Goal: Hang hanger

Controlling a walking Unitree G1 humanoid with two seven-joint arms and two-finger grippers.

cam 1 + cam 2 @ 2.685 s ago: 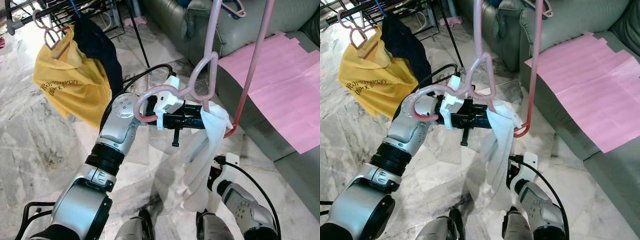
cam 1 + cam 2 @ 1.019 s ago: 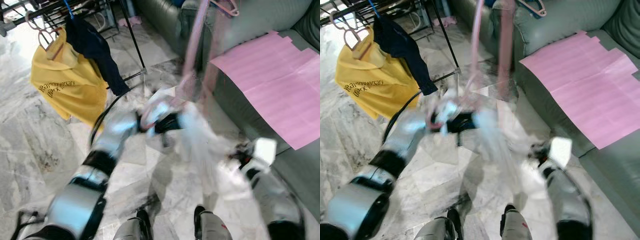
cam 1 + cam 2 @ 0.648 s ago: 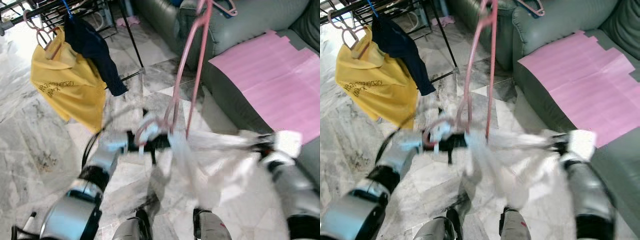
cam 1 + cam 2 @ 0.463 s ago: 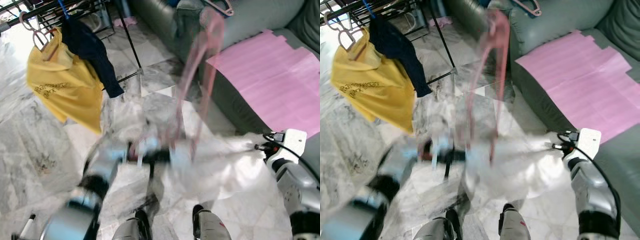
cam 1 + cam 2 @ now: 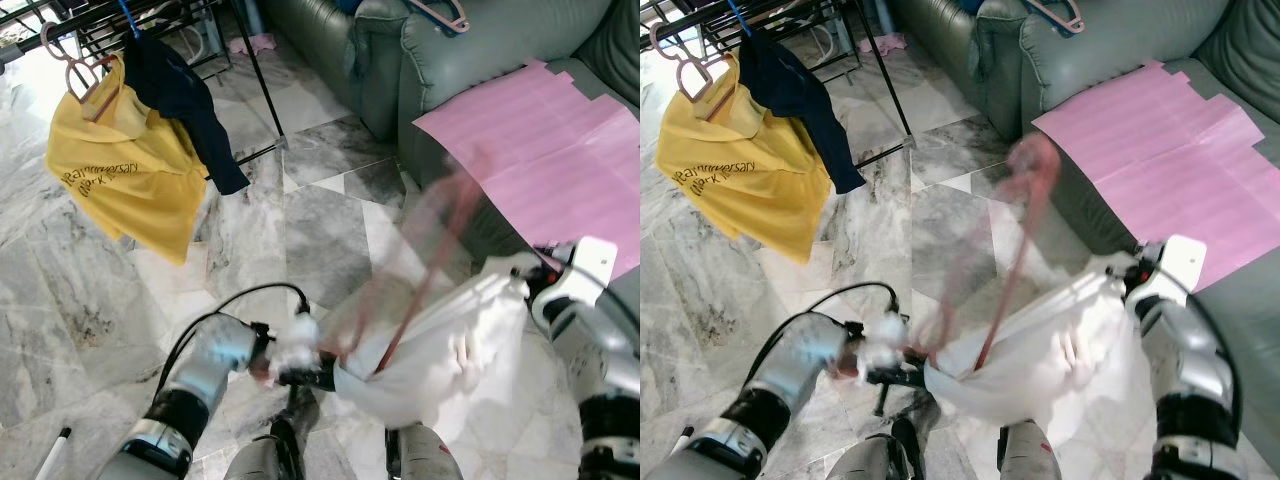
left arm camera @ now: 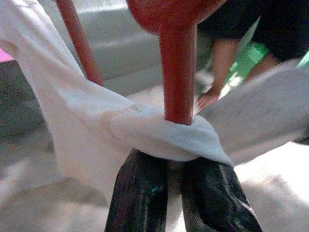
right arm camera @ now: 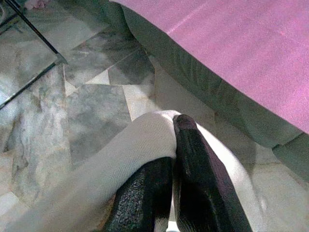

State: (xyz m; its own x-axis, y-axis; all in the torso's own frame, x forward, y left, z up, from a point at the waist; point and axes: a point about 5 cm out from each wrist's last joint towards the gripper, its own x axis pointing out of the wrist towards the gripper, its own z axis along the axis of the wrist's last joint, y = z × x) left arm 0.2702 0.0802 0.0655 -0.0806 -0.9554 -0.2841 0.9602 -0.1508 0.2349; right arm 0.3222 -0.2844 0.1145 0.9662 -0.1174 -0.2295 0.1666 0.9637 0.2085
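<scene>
The left gripper [image 6: 175, 193] sat low in front of the robot, its silver arm bent and reaching inward just above the floor, with the two black fingers [image 6: 140, 198] pressed together on a fold of white cloth garment [image 5: 445, 345] right where the pink plastic hanger [image 5: 425, 270] met the fabric. In the left wrist view the red-pink hanger stem rose straight out of that pinched fold, with a second thin rod of the hanger slanting away beside it. The right gripper [image 7: 169, 193] was held out to the robot's right, forearm raised and bent back toward the body, its fingers closed tight on the opposite edge of the same white garment, so the cloth stretched between the two grippers like a sagging sack. The hanger stood tilted up from the left gripper toward the right and was motion-blurred, its far end up in the air in front of the grey-green leather sofa [image 5: 470, 50]. A pink paper sheet [image 5: 550, 140] covered the sofa seat. Well apart, up to the left, a black metal drying rack [image 5: 790, 20] carried a yellow printed T-shirt [image 5: 125, 180] on another pink hanger beside a dark navy garment [image 5: 180, 90]. Grey marble floor tiles [image 5: 310, 220] lay between rack and robot.
</scene>
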